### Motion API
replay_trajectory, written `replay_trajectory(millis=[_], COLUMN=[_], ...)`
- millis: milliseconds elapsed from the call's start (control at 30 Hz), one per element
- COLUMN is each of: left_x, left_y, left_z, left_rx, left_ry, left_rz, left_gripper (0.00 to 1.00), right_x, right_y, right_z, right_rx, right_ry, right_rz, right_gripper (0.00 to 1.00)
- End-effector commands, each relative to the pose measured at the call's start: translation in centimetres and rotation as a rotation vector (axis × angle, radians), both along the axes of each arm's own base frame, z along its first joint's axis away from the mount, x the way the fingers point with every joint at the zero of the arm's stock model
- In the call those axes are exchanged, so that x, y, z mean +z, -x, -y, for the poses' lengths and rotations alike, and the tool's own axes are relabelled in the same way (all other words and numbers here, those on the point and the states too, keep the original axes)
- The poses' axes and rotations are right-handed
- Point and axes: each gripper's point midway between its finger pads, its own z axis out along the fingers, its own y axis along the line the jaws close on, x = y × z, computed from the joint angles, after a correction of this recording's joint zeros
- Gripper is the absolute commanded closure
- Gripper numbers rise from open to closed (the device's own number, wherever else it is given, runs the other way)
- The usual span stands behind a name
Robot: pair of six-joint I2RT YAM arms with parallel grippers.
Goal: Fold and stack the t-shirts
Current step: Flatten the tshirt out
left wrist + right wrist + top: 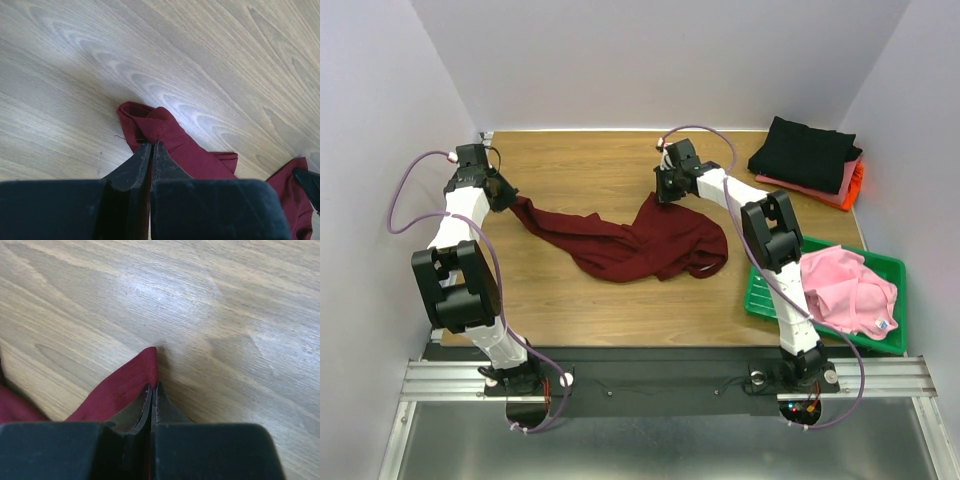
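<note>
A dark maroon t-shirt [630,245] lies crumpled across the middle of the wooden table [580,160], stretched between both grippers. My left gripper [508,197] pinches its left end; in the left wrist view the jaws [151,144] are shut on a bunched fold of the maroon cloth [165,130]. My right gripper [668,192] holds a raised peak of the shirt farther right; in the right wrist view it [152,386] is shut on a stitched hem corner [125,387]. A light pink t-shirt [845,285] sits heaped in the tray at the right.
The green plastic tray [757,290] stands at the near right. At the back right corner lies a stack of folded tees, with a black one [805,150] on top of a salmon one [845,178] and an orange one [857,185]. White walls close in the table.
</note>
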Motion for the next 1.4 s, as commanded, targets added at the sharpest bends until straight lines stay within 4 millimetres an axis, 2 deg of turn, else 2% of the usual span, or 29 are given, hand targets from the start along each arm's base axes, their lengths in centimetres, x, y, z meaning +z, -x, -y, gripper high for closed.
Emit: replay_trajectory(millis=[0,33,67,100,133,200,233,267,333,367,400,467,533,567,633,667,700,733,767,900,967,1067,1167,1200,1233,1267,1300,1333,1367], left_x=[3.2,3.8,5.0,5.8,7.3,9.2,10.2,11.8,13.5,15.1,16.0,17.7,20.2,21.0,23.6,25.2,26.2,27.0,28.5,31.0,31.1,29.6,26.6,25.0,24.0,21.9,21.3,20.4,18.6], left_y=[-1.1,-1.3,-1.9,-2.1,-2.8,-3.3,-3.6,-4.0,-4.4,-4.8,-4.9,-5.1,-5.5,-5.5,-5.6,-5.7,-5.6,-5.5,-5.5,-5.6,-5.6,-5.8,-5.5,-5.2,-5.0,-4.7,-4.2,-4.0,-3.6], left_z=[-0.2,-0.2,-0.2,-0.4,-0.5,-0.6,-0.6,-0.8,-0.9,-0.8,-0.7,-0.5,-0.6,-0.6,-0.5,-0.5,-0.5,-0.7,-0.6,-0.5,-0.4,-0.2,0.3,0.4,0.4,0.4,0.3,0.0,-0.1], left_rx=[-0.019,-0.025,-0.031,-0.033,-0.049,-0.062,-0.066,-0.073,-0.085,-0.098,-0.102,-0.117,-0.117,-0.116,-0.119,-0.117,-0.116,-0.109,-0.11,-0.118,-0.13,-0.143,-0.173,-0.181,-0.183,-0.186,-0.184,-0.176,-0.175], left_ry=[-0.023,-0.026,-0.035,-0.044,-0.061,-0.082,-0.093,-0.112,-0.128,-0.137,-0.141,-0.146,-0.161,-0.164,-0.177,-0.186,-0.191,-0.193,-0.201,-0.209,-0.205,-0.191,-0.166,-0.159,-0.158,-0.151,-0.158,-0.174,-0.173], left_rz=[0.075,0.089,0.115,0.133,0.166,0.209,0.23,0.266,0.303,0.337,0.357,0.393,0.448,0.463,0.515,0.551,0.575,0.591,0.628,0.677,0.67,0.633,0.572,0.539,0.518,0.469,0.45,0.425,0.378], left_gripper=[0.94,1.0,1.0,1.0,1.0,1.0,1.0,1.0,1.0,1.0,1.0,1.0,1.0,1.0,1.0,1.0,1.0,1.0,1.0,1.0,1.0,1.0,1.0,1.0,1.0,1.0,1.0,1.0,1.0], right_x=[3.0,5.0,6.3,7.8,10.8,14.4,15.9,19.1,22.3,24.9,26.4,28.7,32.1,33.1,36.2,37.1,37.9,39.8,40.7,44.2,45.2,44.8,43.3,42.6,42.3,41.8,40.0,39.1,37.9], right_y=[-0.3,-1.0,-1.9,-2.1,-3.2,-4.1,-4.8,-5.1,-5.7,-5.6,-5.8,-5.8,-5.4,-5.4,-4.7,-4.6,-4.4,-3.7,-3.5,-1.5,0.2,2.0,5.5,8.0,9.4,11.0,12.3,14.0,14.9], right_z=[0.1,0.3,1.6,1.7,3.4,5.4,7.3,8.8,11.6,12.8,14.5,16.1,17.5,18.2,19.2,19.8,20.0,20.6,21.0,21.3,20.8,20.5,20.2,20.1,19.3,18.1,17.8,17.4,16.9], right_rx=[-0.056,-0.074,-0.118,-0.123,-0.166,-0.211,-0.24,-0.276,-0.325,-0.349,-0.384,-0.423,-0.443,-0.468,-0.492,-0.513,-0.519,-0.531,-0.54,-0.502,-0.441,-0.384,-0.347,-0.331,-0.297,-0.221,-0.201,-0.194,-0.167], right_ry=[-0.013,-0.031,-0.043,-0.052,-0.068,-0.079,-0.067,-0.065,-0.046,-0.048,-0.022,0.006,0.032,0.05,0.065,0.078,0.085,0.089,0.102,0.108,0.089,0.093,0.035,-0.01,-0.058,-0.105,-0.106,-0.134,-0.146], right_rz=[0.027,0.061,0.08,0.106,0.159,0.227,0.266,0.334,0.41,0.462,0.503,0.561,0.642,0.669,0.738,0.761,0.779,0.82,0.847,0.938,0.97,0.971,0.921,0.894,0.868,0.836,0.755,0.705,0.657], right_gripper=[1.0,1.0,1.0,1.0,1.0,1.0,1.0,1.0,1.0,1.0,1.0,1.0,1.0,1.0,1.0,1.0,1.0,1.0,1.0,1.0,1.0,1.0,1.0,1.0,1.0,1.0,1.0,1.0,1.0])
